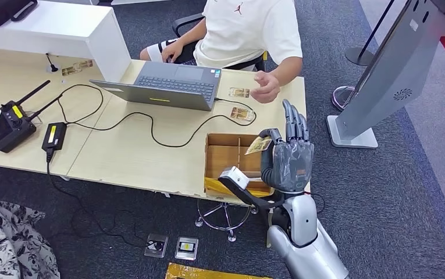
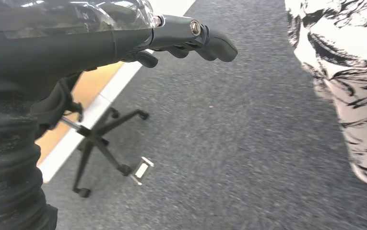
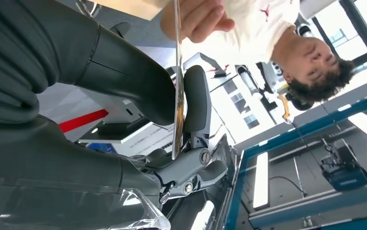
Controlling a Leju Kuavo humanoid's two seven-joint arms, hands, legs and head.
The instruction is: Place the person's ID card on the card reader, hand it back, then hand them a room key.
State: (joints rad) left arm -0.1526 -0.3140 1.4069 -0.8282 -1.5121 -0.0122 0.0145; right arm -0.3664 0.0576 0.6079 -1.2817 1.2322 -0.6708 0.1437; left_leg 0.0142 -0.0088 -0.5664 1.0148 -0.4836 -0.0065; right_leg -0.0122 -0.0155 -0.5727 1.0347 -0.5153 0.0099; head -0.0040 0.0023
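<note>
Gold-printed card (image 1: 259,145) pinched in right hand (image 1: 290,156), print unreadable; left hand (image 2: 186,40) open, holding nothing.

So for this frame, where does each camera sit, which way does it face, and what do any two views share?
Head view: high on the robot, looking forward and down at the desk; right hand pinches a card over the cardboard box.
Left wrist view: behind the hanging left hand, facing carpet and a chair base.
Right wrist view: behind the right hand, facing up at the person.
Shared: head and right wrist views both show the card and the person's hand.
</note>
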